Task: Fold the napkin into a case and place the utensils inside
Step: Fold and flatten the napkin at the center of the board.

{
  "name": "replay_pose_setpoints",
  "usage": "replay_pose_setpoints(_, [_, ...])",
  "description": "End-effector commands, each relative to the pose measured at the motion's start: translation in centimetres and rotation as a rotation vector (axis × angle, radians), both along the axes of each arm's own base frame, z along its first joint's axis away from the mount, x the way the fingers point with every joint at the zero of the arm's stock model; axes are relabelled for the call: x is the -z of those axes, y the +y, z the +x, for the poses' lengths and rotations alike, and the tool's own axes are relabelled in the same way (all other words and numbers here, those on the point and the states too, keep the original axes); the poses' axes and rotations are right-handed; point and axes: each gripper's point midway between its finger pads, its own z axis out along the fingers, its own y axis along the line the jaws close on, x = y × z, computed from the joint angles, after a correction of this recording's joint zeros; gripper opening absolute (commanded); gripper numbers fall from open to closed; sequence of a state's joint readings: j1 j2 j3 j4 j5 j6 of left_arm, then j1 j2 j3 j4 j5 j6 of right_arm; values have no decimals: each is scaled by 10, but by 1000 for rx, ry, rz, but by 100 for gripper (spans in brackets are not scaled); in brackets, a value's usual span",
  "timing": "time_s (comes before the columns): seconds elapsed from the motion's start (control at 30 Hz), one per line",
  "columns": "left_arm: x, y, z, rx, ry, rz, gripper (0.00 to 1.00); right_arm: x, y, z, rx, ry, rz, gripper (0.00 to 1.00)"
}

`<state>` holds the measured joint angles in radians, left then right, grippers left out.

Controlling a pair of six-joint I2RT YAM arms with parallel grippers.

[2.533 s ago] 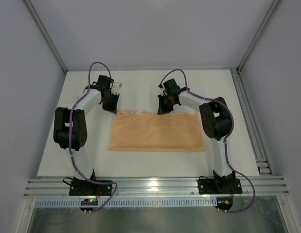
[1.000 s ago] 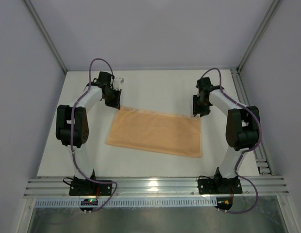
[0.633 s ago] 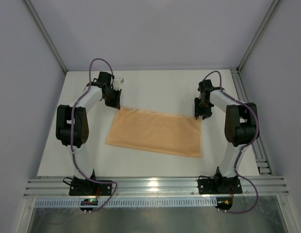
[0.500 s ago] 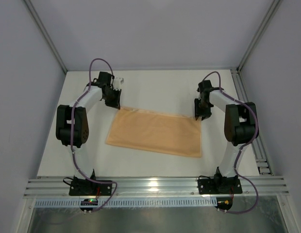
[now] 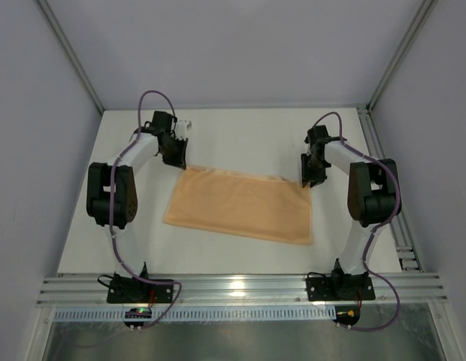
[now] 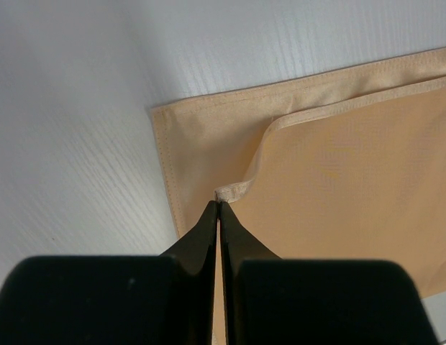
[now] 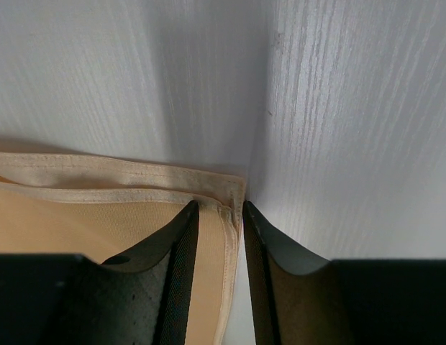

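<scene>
Two black fingers of the left pincer (image 6: 218, 205) are pressed flat together, and their tips meet at the corner of the napkin's (image 6: 352, 165) upper layer, which they pinch. That corner is drawn back from the corner of the layer beneath, so a strip of the lower cloth shows along the far and left edges, and the hem of the upper layer curves up to the tips. Around the cloth lies the bare white desk (image 6: 79, 108).

The right pincer (image 7: 221, 208) has its fingers spread only a little, straddling the stitched hem at the napkin's far right corner. One finger stands over the cloth and the other just outside its edge, over the desk top. Two stacked hems show here as well.

From above, the left pincer (image 5: 175, 160) is at the napkin's far left corner and the right pincer (image 5: 311, 179) at its far right corner. Both arms reach toward the far edge of the desk (image 5: 240, 139). The peach-orange napkin (image 5: 240, 207) lies folded double as a long rectangle across the middle of the desk. It sits slightly askew, its right end nearer the front edge than its left.
</scene>
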<state>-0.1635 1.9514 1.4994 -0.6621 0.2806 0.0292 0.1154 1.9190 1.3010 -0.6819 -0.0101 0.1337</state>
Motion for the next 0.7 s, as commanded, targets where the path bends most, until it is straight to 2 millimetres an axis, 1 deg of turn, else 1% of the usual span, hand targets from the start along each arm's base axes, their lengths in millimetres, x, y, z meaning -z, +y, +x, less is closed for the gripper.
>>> replay_pose_setpoints(0.0, [-2, -2, 5, 0, -22, -5, 0, -20, -8, 0, 17, -49, -34, 36])
replay_pose_setpoints(0.17, [-2, -2, 5, 1, -22, -2, 0, -28, -9, -1, 12, -70, -37, 36])
replay_pose_setpoints(0.27, [-1, -2, 4, 2, -20, -3, 0, -27, -7, -2, 0, -76, -26, 36])
replay_pose_setpoints(0.3, [-2, -2, 5, -1, -22, -4, 0, -26, -7, -2, 0, -78, -28, 35])
replay_pose_setpoints(0.37, [-2, -1, 5, 0, -22, -2, 0, -26, -7, 0, 6, -79, -25, 31])
replay_pose_setpoints(0.53, [-2, -2, 5, 3, -21, 1, 0, -20, -4, 6, 1, -78, -18, 30])
replay_pose_setpoints(0.57, [-2, -1, 5, 1, -23, 2, 0, -19, 0, 7, -7, -77, 6, 29])
replay_pose_setpoints(0.67, [-2, 0, 5, 1, -22, 4, 0, -15, 3, 9, -14, -68, 18, 23])
